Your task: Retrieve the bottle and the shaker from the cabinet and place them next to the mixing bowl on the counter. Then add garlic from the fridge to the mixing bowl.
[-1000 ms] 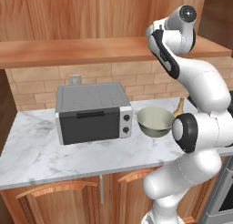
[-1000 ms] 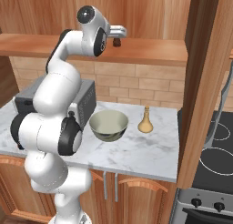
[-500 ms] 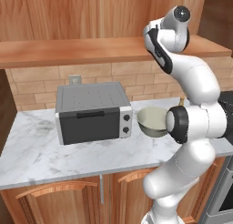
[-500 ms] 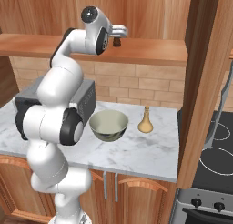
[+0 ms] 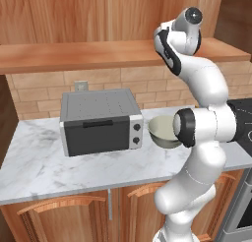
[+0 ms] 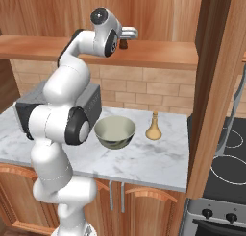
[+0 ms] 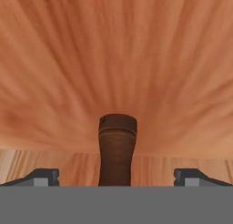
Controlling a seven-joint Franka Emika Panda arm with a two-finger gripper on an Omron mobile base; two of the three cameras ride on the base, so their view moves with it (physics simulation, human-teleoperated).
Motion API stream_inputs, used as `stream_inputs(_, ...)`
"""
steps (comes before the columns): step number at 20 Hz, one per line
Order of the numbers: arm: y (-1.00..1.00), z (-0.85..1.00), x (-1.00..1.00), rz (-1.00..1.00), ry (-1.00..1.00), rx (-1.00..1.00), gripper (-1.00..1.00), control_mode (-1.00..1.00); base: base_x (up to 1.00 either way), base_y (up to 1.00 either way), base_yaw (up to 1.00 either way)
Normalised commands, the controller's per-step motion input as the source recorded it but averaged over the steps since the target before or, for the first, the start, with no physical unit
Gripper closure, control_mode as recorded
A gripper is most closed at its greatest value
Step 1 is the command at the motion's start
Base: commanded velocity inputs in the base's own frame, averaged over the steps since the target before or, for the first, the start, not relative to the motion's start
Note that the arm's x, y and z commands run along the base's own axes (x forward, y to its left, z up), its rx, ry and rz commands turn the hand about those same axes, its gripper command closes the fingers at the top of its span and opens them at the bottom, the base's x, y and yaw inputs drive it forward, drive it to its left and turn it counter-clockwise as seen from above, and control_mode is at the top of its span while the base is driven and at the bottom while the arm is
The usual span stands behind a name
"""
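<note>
1. The wooden cabinet shelf (image 6: 158, 55) runs across the wall above the counter. The arm is raised to it, with the gripper (image 6: 126, 38) level with the shelf near its middle.
2. The marble counter (image 5: 44, 167) carries a grey toaster oven (image 5: 101, 120) towards its back edge.
3. The mixing bowl (image 6: 114, 132) sits just beside the oven's right end, about midway between the back and front edges of the counter.
4. The bottle (image 6: 153, 128), tan with a narrow neck, already stands on the counter close to the bowl, on the side nearer the stove and slightly towards the back edge. That part of the task looks done.
5. The shaker (image 7: 117, 150), dark brown and upright, stands on the shelf about midway between its front edge and the wooden back panel. In the hand view it is centred between the two fingertips (image 7: 43, 176).
6. The jaws are spread wide, one on each side of the shaker, and neither touches it. Nothing is held.
7. The step in hand, as I judge it, is fetching the shaker. Next the gripper needs to ease forward until the fingers flank the body, close on it, then lift it clear of the shelf edge before carrying it down beside the bowl.
8. The garlic step is not begun.
</note>
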Motion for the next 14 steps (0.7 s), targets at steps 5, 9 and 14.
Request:
stream_inputs(5, -0.10, -0.02, 0.24, 0.00, 0.01, 0.00, -1.00, -1.00, 0.00, 0.00, 0.00)
stream_inputs(9, -0.04, -0.02, 0.26, 0.00, 0.02, 0.00, -1.00, -1.00, 0.00, 0.00, 0.00)
stream_inputs(14, -0.02, 0.00, 0.26, 0.00, 0.03, 0.00, -1.00, -1.00, 0.00, 0.00, 0.00)
